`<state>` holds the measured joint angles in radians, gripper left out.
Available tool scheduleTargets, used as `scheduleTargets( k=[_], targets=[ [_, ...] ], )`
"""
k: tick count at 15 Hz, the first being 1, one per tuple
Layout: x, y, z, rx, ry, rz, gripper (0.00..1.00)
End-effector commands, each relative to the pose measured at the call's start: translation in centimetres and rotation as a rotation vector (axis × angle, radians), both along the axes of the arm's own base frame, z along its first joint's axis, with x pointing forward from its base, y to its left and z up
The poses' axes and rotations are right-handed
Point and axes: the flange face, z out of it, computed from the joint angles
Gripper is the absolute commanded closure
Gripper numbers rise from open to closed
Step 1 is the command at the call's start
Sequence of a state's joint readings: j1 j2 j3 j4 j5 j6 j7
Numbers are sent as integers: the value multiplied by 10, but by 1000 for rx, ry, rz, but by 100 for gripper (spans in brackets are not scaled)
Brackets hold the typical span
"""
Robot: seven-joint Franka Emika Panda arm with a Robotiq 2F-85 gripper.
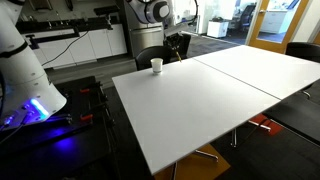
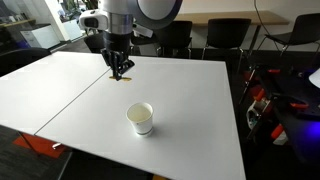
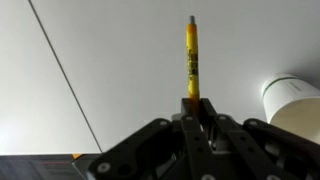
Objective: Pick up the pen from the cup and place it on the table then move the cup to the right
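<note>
gripping the thin yellow pen with dark print and a grey tip [image 3: 191, 55], the black two-fingered pincer [image 3: 196, 108] is drawn in narrow around it in the wrist view. the pen runs straight up the picture from between the fingers, over the large white flat table [image 3: 120, 60]. the pen does not touch the table. a thin dark seam [image 3: 64, 70] between the two joined tops crosses the table on a slant, well to the side of the pen. the small cream paper cup [image 3: 295, 100] shows at the edge of that view, beside the pincer and apart from the pen.

in an exterior view the pincer [image 2: 120, 68] hangs well above the table [image 2: 190, 95] near its far edge, close to where the seam [image 2: 70, 103] ends, with the white and grey robot arm [image 2: 125, 20] rising above it. the pen is too small to make out clearly there. the cup [image 2: 141, 118] stands upright with its mouth up, nearer the camera and well apart from the pincer.

in an exterior view from the opposite side the cup [image 1: 157, 65] sits near a corner of the table [image 1: 220, 95], with the arm [image 1: 152, 10] behind it. black chairs [image 2: 175, 40] stand along the far side of the table.
</note>
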<state>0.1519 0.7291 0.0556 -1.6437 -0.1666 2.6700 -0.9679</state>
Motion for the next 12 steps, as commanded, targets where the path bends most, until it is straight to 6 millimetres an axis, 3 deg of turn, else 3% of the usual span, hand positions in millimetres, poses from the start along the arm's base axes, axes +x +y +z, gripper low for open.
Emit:
scheduleTargets(
  k=[1, 5, 6, 8, 12],
  targets=[
    [26, 11, -12, -40, 36, -76, 97],
    [39, 16, -27, -57, 78, -119, 97],
    [41, 17, -32, -56, 92, -124, 63],
    [43, 19, -39, -60, 112, -131, 57],
    [47, 19, -45, -52, 119, -146, 26]
  ],
)
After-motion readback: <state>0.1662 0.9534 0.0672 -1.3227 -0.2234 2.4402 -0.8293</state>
